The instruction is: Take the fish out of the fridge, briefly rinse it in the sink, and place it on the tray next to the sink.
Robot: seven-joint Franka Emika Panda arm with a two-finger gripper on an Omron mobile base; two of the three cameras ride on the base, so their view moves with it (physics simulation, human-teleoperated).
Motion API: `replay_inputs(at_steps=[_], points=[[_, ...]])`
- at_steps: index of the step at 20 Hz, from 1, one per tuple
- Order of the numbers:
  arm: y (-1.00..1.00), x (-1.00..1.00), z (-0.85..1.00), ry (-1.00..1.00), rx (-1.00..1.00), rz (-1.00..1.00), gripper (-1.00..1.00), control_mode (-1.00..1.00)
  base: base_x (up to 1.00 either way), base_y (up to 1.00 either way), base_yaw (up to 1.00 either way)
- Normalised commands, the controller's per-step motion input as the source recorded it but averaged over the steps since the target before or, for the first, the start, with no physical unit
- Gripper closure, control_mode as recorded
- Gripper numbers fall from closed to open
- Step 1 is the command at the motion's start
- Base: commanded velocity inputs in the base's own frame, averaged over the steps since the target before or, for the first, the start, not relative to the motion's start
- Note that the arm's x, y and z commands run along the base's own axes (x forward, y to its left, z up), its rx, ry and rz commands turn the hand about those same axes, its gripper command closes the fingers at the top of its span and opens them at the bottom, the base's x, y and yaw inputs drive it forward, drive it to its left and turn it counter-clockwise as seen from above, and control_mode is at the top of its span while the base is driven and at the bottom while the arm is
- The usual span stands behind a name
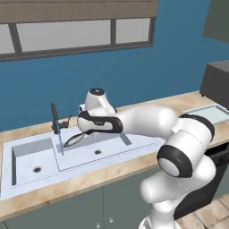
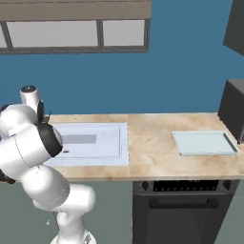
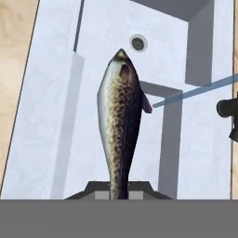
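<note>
My gripper (image 1: pixel 85 133) is shut on the tail end of the fish (image 1: pixel 74 140), a slender silver-grey fish with a dark speckled back. It holds the fish out over the white sink (image 1: pixel 112 150). In the hand view the fish (image 3: pixel 120 125) points away from the fingertips toward a round drain (image 3: pixel 138 43). A thin blue water stream (image 1: pixel 60 142) falls from the dark faucet (image 1: pixel 55 118) and runs past the fish into the sink. The pale blue-grey tray (image 2: pixel 205 142) lies on the counter right of the sink (image 2: pixel 95 143), also at the far right (image 1: pixel 210 112). The fridge is out of view.
A dark box-like appliance (image 2: pixel 234 109) stands at the counter's right end behind the tray. An oven front (image 2: pixel 181 205) sits under the counter between sink and tray. Bare wooden counter (image 2: pixel 150 143) separates sink and tray. A window runs along the blue wall.
</note>
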Motion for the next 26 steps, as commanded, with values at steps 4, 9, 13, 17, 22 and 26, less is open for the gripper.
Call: replay_inputs(at_steps=[4,9,13,17,22,26], points=[[0.11,0.26,0.0,-0.18,0.0,0.0,1.0,-1.0,0.0,0.0,0.0],[0.26,0.24,0.0,-0.15,0.0,0.0,1.0,-1.0,0.0,0.0,0.0],[0.26,0.21,0.0,-0.12,0.0,0.0,1.0,-1.0,0.0,0.0,0.0],[0.16,0.18,0.0,-0.13,0.0,0.0,1.0,-1.0,0.0,0.0,0.0],[0.13,0.1,0.0,-0.12,0.0,-0.03,1.0,-1.0,0.0,0.0,0.0],[0.05,0.0,0.0,-0.11,0.0,-0.09,1.0,-1.0,0.0,0.0,0.0]])
